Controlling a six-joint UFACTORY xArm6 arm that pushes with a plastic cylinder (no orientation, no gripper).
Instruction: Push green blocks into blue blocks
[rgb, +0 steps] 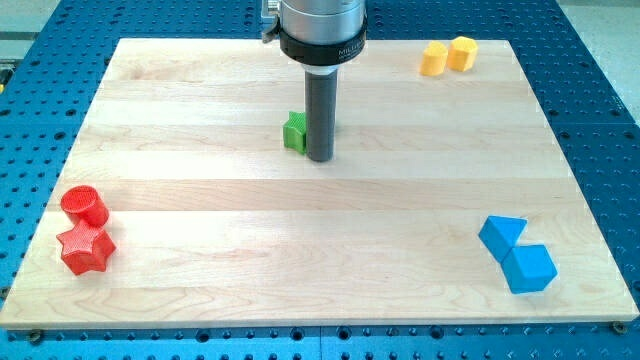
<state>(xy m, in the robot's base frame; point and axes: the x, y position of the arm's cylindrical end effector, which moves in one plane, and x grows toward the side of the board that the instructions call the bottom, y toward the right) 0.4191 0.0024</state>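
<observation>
A green block (294, 132) lies near the top middle of the wooden board (300, 250), partly hidden behind the rod; its shape is hard to make out. My tip (320, 158) rests on the board right against the green block's right side. Two blue blocks sit at the view's lower right, touching: a triangular one (502, 235) and a cube (529, 268) just below and right of it. They are far from the green block.
A red cylinder (84, 205) and a red star (84, 249) sit at the left edge. Two yellow blocks (447, 56) lie side by side at the top right. The blue perforated table surrounds the board.
</observation>
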